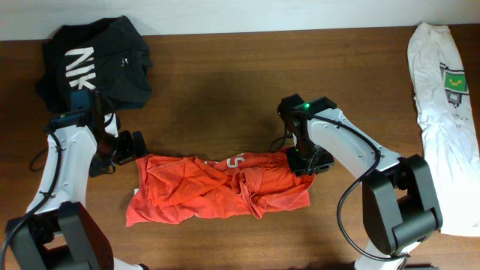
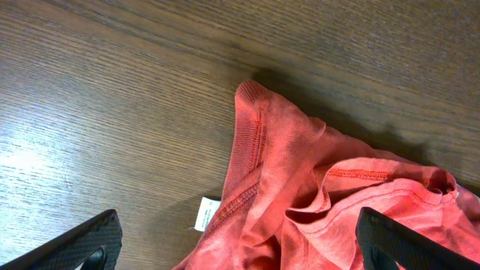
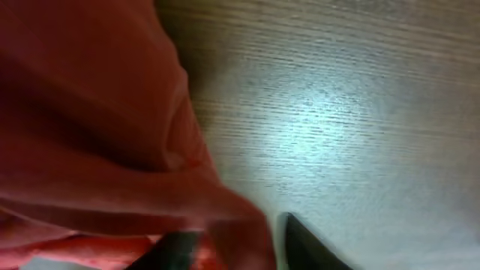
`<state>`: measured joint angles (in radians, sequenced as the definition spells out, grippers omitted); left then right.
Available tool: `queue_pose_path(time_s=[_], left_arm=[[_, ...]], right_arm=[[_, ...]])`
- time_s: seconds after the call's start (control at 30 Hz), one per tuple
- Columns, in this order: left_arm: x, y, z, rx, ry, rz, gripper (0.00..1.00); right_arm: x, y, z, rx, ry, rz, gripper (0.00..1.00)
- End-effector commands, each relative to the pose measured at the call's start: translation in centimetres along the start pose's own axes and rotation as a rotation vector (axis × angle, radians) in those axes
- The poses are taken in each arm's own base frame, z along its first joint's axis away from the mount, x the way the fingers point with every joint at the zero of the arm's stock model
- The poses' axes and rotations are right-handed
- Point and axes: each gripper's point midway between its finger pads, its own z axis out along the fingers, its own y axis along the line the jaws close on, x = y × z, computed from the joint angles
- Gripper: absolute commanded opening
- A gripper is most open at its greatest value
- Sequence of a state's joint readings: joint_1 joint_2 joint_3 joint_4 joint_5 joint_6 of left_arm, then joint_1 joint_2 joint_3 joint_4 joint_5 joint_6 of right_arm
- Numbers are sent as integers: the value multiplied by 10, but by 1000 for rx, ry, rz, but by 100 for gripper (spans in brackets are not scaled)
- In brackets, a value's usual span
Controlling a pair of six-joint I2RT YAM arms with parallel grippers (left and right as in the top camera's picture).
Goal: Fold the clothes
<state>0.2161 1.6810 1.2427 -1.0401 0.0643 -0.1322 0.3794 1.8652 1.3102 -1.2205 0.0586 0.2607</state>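
Dark wood-grain surface [image 1: 225, 82], with the orange-red T-shirt [image 1: 217, 187] crumpled near the front edge. The left end effector [image 1: 133, 147] gapes wide and empty beside the shirt's left end. The right end effector [image 1: 304, 161] sits on the shirt's right end, but I can't tell whether it grips. A black garment [image 1: 97, 60] lies back-left and a white garment [image 1: 442, 82] far right.

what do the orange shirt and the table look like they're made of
Orange-red T-shirt: soft matte knit, probably cotton; ribbed collar, stitched seams, limp creases. Table: dark wood or wood-look laminate, semi-gloss; straight grain lines, pale glare patch.
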Motion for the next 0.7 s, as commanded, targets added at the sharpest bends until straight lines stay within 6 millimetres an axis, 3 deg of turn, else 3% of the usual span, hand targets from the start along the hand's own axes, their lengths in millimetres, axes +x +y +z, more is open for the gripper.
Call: queue_pose_path(time_s=[0.0, 0.07, 0.1, 0.23, 0.4, 0.53, 0.67], left_arm=[[0, -2, -1, 11, -2, -2, 99], [0, -2, -1, 11, -2, -2, 99], [0, -2, -1, 11, -2, -2, 99], [0, -2, -1, 11, -2, -2, 99], [0, -2, -1, 11, -2, -2, 99], [-1, -2, -1, 11, -5, -2, 99], [-1, -2, -1, 11, -5, -2, 99]], right_arm=[[2, -1, -4, -3, 0, 3, 24], [7, 2, -14, -21, 27, 6, 6], [8, 6, -19, -49, 35, 5, 4], [14, 50, -38, -308, 74, -49, 4], [19, 80, -51, -493, 106, -51, 4], [20, 111, -55, -534, 71, -130, 4], [18, 161, -57, -542, -12, -182, 4]])
